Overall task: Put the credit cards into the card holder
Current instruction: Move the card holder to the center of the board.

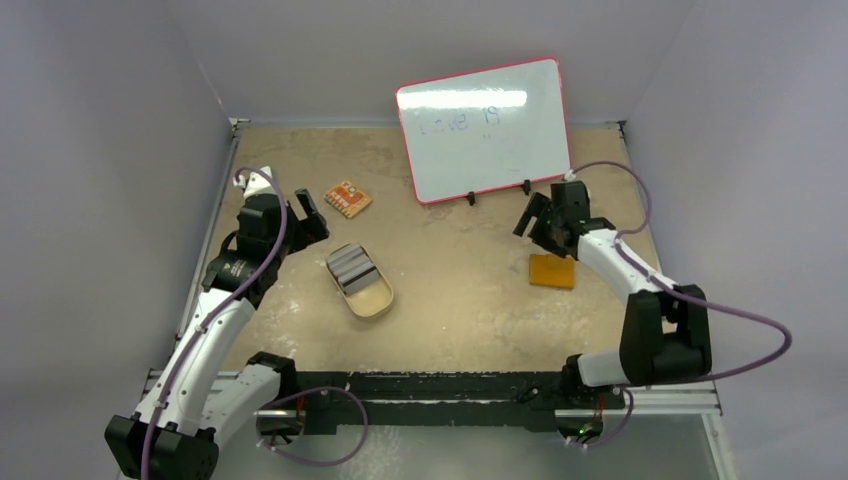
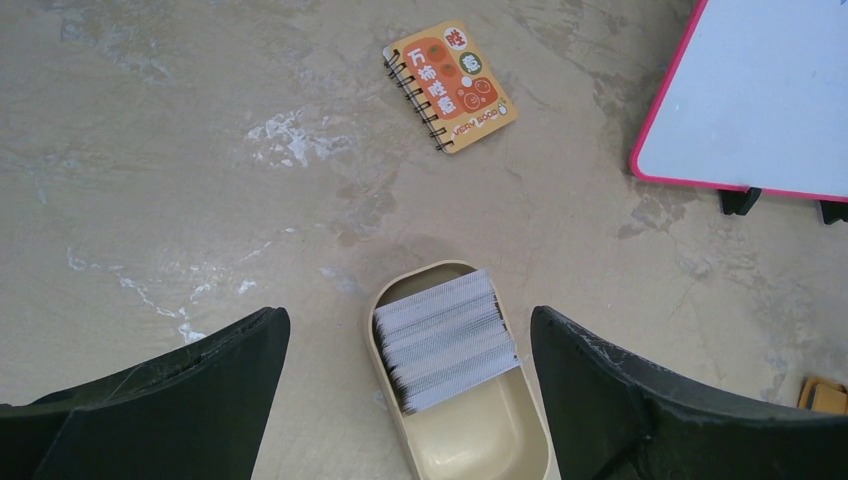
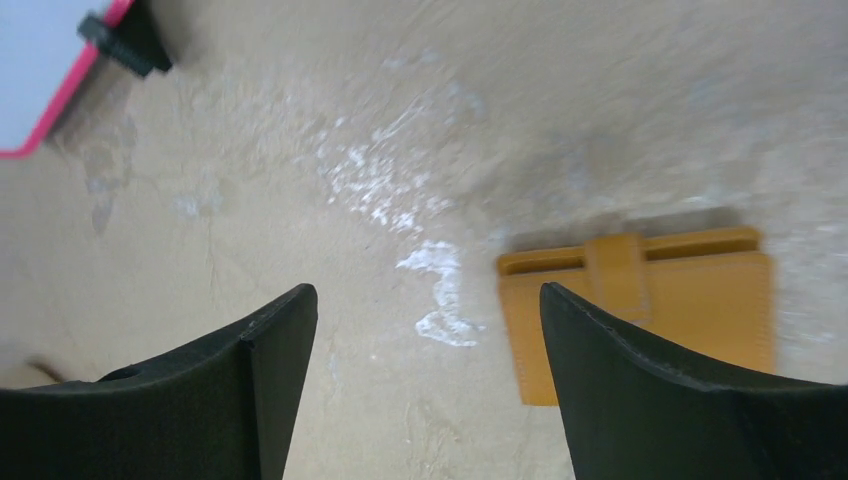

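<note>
Grey-walled cell held a tan marbled desk [image 1: 450,300], with a whiteboard [image 1: 485,130] propped at its far edge.
Left tool [image 2: 408,315]: jaws wide, empty, above the tan dish [image 2: 480,440].
Right tool [image 3: 427,292]: jaws wide, empty, just beside the card holder [image 3: 650,300], which lay closed and strapped at desk right.
Credit cards [image 2: 445,335]: stacked in the dish, none transferred.
Step judged: opening approach. The next move called for unsnapping the card holder, then lifting one card.

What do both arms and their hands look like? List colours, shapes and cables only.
The left arm and right arm have white tubular links between bulky black joint housings. A purple cable loops loosely along each. The left hand and right hand are black, each with two broad, tapering matte fingers. No markings are legible.
</note>
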### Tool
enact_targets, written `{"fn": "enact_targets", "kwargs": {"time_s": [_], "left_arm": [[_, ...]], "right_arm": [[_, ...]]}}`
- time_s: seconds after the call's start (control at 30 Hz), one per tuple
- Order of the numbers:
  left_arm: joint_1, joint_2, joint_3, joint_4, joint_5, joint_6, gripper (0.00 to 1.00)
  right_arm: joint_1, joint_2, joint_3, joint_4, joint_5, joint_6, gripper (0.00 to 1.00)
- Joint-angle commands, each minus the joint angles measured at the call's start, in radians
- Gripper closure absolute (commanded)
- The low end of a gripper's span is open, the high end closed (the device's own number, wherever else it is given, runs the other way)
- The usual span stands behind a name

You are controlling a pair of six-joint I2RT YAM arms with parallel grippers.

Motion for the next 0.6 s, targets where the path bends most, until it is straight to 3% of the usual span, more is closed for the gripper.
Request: {"fn": "enact_targets", "kwargs": {"time_s": [0.0,0.1,0.3,0.57], "left_arm": [[0.007,-0.009,-0.004,0.042,0.01,0.027,0.1],[0.008,-0.013,-0.004,0.043,0.011,0.027,0.1],[0.007,-0.015,-0.007,0.045,0.019,0.032,0.11],[0.007,-0.014,-0.009,0.043,0.019,0.035,0.12]], "right_arm": [[-0.085,-0.061,0.015,-0.067,0.142,0.021,0.15],[-0.167,-0.063,-0.018,-0.052,0.098,0.001,0.13],[-0.179,-0.017,-0.047,-0.032,0.061,0.009,0.11],[-0.181,-0.01,-0.099,-0.026,0.224,0.048,0.06]]}}
